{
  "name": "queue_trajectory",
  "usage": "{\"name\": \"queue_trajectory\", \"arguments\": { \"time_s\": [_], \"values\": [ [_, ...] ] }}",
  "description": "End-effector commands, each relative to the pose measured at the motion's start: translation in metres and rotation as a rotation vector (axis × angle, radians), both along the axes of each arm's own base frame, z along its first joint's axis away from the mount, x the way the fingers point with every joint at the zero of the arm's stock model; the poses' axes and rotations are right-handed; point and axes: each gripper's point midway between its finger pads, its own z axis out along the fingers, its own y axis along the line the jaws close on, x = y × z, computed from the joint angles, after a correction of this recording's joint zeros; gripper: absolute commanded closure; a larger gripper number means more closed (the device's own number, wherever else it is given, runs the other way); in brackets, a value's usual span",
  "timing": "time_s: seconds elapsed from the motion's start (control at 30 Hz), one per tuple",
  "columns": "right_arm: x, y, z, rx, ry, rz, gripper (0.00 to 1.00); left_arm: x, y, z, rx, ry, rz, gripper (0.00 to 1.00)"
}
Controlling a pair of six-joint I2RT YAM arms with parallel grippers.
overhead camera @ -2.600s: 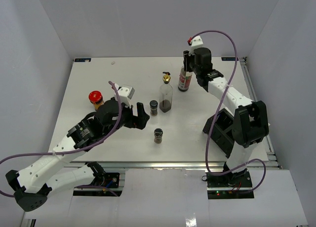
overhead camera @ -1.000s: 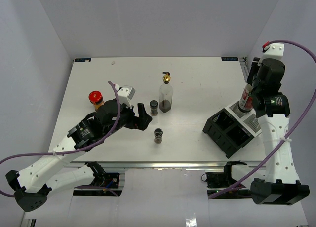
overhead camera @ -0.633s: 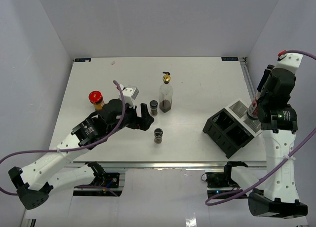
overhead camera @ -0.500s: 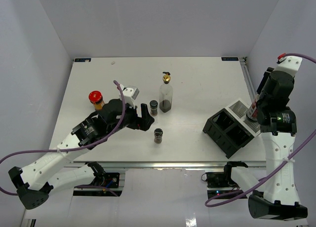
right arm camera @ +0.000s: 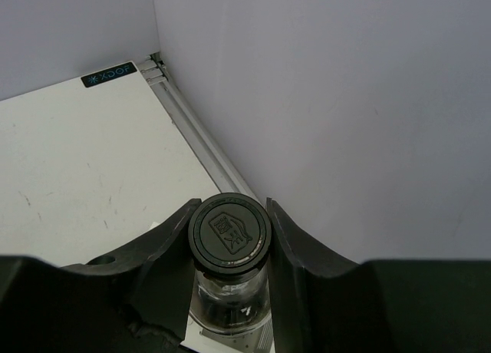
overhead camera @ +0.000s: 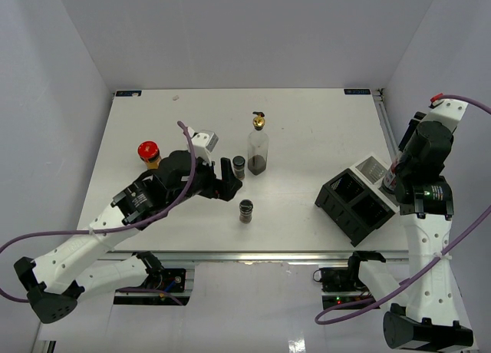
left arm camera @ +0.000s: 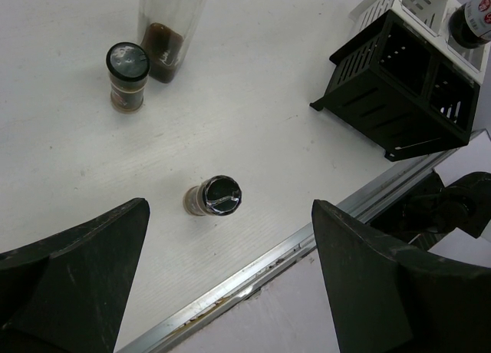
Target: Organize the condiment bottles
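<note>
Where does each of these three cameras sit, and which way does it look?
Top: fixed above and behind the robot, looking down on the table; left arm and right arm show.
Left wrist: on the left arm, looking down between the open left fingers at the near jar, far jar and box.
Right wrist: on the right arm, looking down on the tall bottle clamped in the right fingers.
Shared: top and left wrist show the box and jars.

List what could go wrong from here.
The right gripper holds the tall dark bottle by its cap, right beside the black box; lowered, it may catch the rim and tip. The open left gripper hangs near one small jar; its wide fingers might knock the second jar close by.
</note>
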Motion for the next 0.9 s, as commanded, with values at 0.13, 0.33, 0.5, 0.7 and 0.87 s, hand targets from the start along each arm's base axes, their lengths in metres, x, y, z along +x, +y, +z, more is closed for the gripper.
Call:
{"name": "queue_trajectory", "arguments": {
  "time_s": [0.13,0.33,0.5,0.7,0.87],
  "values": [
    [-0.002,0.001,0.03,0.033,-0.108,-0.004,0.92,0.005,-0.008,0.014,-0.013,-0.016,-0.018,0.02],
    [-0.01,-0.001,0.032,0.024,-0.098,-0.02,0.92,0.005,-0.012,0.019,-0.024,-0.009,-0.029,0.02],
    [-0.015,-0.001,0.036,0.02,-0.105,-0.019,0.92,0.002,-0.016,0.024,-0.037,-0.003,-0.046,0.02],
    [-0.015,0.0,0.027,0.022,-0.085,-0.01,0.92,0.0,-0.015,0.026,-0.048,0.003,-0.049,0.02],
    [-0.019,0.001,0.029,0.022,-0.09,-0.005,0.92,-0.002,-0.013,0.022,-0.038,0.015,-0.045,0.02]
  ]
}}
